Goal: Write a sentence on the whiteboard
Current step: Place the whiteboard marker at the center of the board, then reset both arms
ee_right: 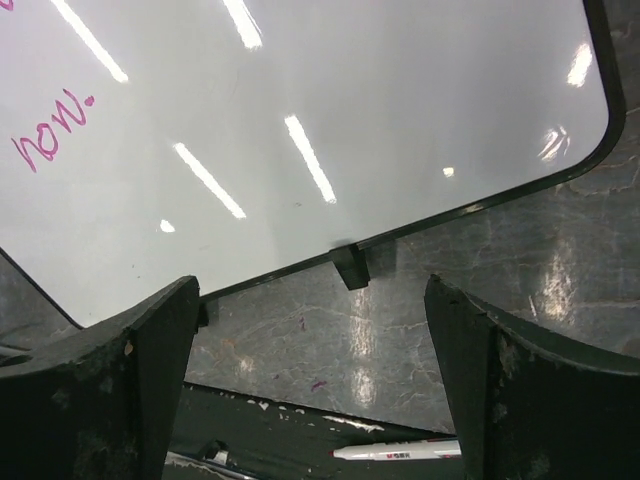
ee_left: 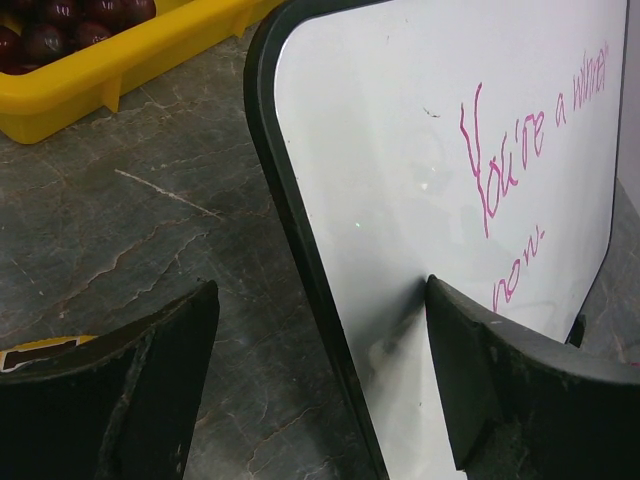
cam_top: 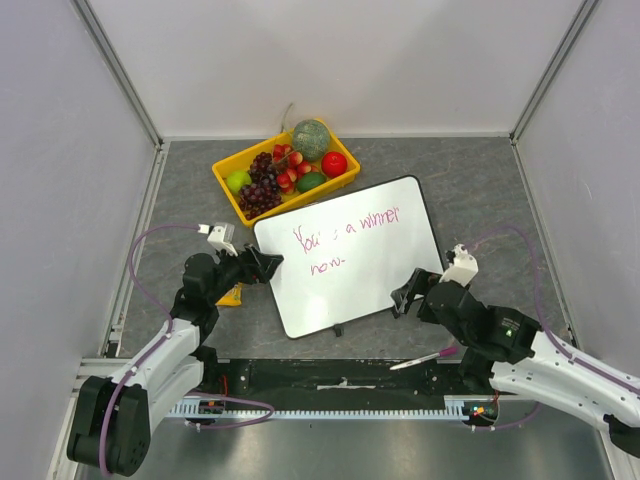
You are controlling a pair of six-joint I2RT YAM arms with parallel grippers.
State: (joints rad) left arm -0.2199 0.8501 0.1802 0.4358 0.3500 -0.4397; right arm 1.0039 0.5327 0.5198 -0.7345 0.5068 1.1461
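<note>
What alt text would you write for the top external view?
A whiteboard with pink handwriting stands on a grey table between the open left gripper and open right gripper. Behind it sits a yellow tray of fruit.

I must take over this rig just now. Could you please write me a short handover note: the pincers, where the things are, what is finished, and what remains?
Left pincer: open, straddling the left edge of the whiteboard, one finger over the board; it grips nothing.
Right pincer: open and empty, facing the board's near edge.
Things: the whiteboard stands tilted back mid-table, slightly turned. The marker lies on the black strip at the table's near edge, beside the right arm.
Done: the pink sentence reads "You're a winner now."
Left: probably no more writing; likely taking hold of the board with both pincers.
</note>
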